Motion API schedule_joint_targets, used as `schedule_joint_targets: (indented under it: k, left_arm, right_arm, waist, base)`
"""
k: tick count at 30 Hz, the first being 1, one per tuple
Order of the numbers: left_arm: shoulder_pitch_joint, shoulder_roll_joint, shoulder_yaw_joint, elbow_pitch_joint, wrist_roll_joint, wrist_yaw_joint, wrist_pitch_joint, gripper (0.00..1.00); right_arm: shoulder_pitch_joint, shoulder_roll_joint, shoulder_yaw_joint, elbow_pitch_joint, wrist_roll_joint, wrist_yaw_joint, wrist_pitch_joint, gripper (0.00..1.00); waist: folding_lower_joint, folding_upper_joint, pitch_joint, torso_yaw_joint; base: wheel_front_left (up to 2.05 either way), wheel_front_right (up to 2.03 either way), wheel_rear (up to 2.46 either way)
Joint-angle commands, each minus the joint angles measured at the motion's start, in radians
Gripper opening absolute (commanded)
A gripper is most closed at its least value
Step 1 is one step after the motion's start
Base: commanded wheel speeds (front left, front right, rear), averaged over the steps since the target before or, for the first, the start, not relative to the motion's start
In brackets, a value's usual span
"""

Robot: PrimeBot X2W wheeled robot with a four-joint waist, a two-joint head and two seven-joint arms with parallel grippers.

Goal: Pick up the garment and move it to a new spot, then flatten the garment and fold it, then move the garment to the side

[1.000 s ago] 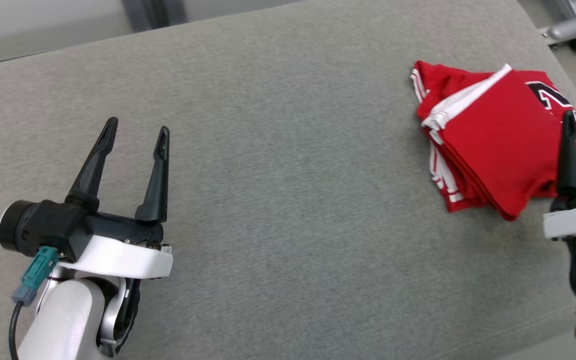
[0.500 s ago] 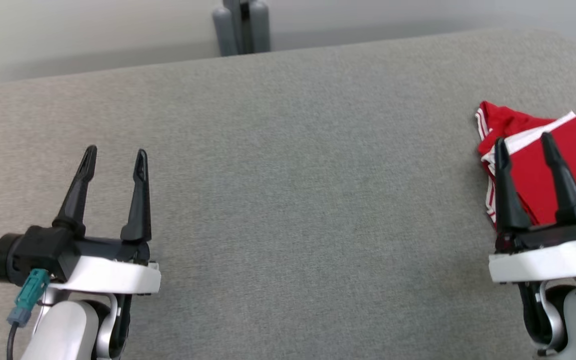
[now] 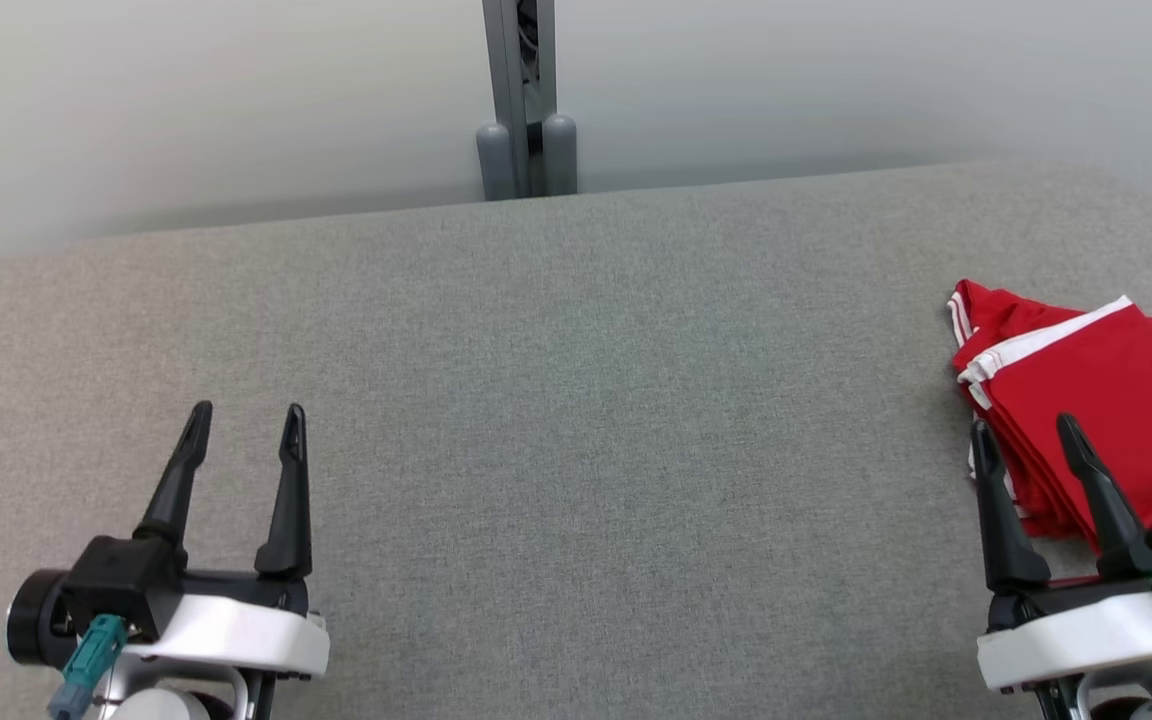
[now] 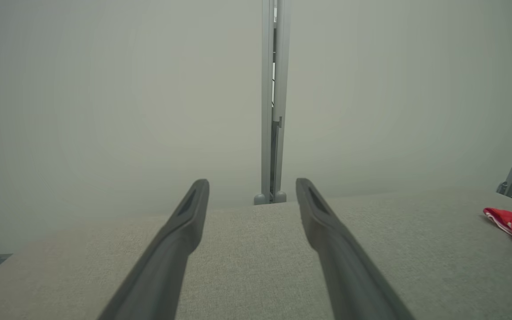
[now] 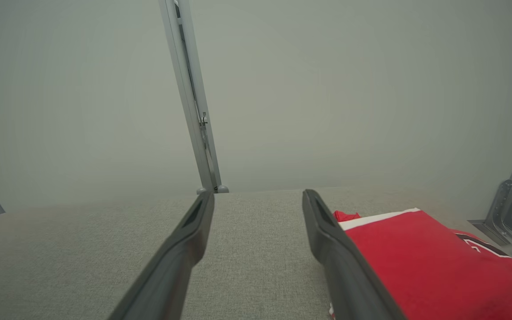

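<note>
Seeing the folded red garment (image 3: 1096,400) lying just ahead and to the outer side of our right gripper (image 3: 1024,425), jaws spread and empty, we judge it best to back away high, with the left gripper (image 3: 247,410), likewise spread and empty, well off across the grey table (image 3: 576,420), snagging no fold.

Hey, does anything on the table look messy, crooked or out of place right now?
Only mildly: the folded red garment lies askew near the right end of the grey surface, its stacked edges fanned out rather than flush. Nothing looks spilled or torn. The left gripper and right gripper stand open, empty.
</note>
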Motion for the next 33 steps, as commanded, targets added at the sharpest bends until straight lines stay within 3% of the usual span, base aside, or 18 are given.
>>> schedule_joint_targets:
  k: [1,15,33]
  left_arm:
    - [0.015,0.002,-0.001,-0.003,-0.004,0.008,0.004,1.00]
    - [0.108,0.010,-0.028,-0.001,-0.017,0.016,0.037,1.00]
    - [0.109,0.021,-0.038,0.010,-0.013,0.034,0.045,1.00]
  right_arm:
    - [0.018,-0.005,-0.007,-0.005,-0.005,0.000,0.007,1.00]
    - [0.097,-0.005,-0.011,-0.041,-0.008,0.000,0.056,1.00]
    - [0.110,-0.005,0.001,-0.048,0.008,0.000,0.066,1.00]
  waist:
    - [0.0000,-0.0001,-0.015,0.000]
    - [0.0000,-0.0001,-0.090,0.014]
    - [0.0000,-0.0001,-0.095,0.021]
  base:
    - [0.00,0.00,0.00]
    - [0.00,0.00,0.00]
    - [0.00,0.00,0.00]
